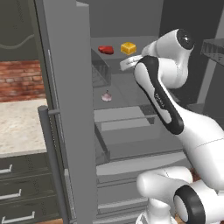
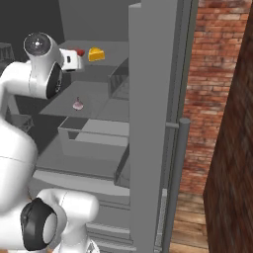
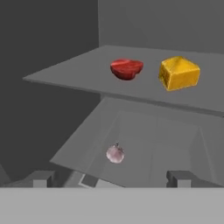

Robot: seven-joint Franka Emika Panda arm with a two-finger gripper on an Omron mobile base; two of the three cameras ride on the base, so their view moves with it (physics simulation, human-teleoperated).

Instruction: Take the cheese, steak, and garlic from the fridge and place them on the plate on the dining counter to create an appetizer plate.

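Your pincer is standing spread wide with nothing between its tips, hanging inside the open fridge just in front of the shelves, so you are choosing a first pick rather than carrying anything.

Nearest to you, the garlic is sitting alone on the lower shelf, a small pale bulb with a pointed top. It is probably light and a little rounded, so it may be rolling away if you are nudging it from one side. I would judge that closing on its widest part, below the point, is giving you the surest hold, and gently, since the skin looks fragile.

Farther back, on the upper shelf, the steak and the cheese are lying side by side, near each other but apart. The steak is low, flat and likely soft and slick; you are getting little height to grip, so take it across its narrow width, close to the shelf. The cheese is a blocky wedge, likely firm, with flat faces that suit the tips well; squeeze across two opposing flat sides, not the sloping one.

From the left base view, the cheese is lying to the right of the steak, toward the arm's side.
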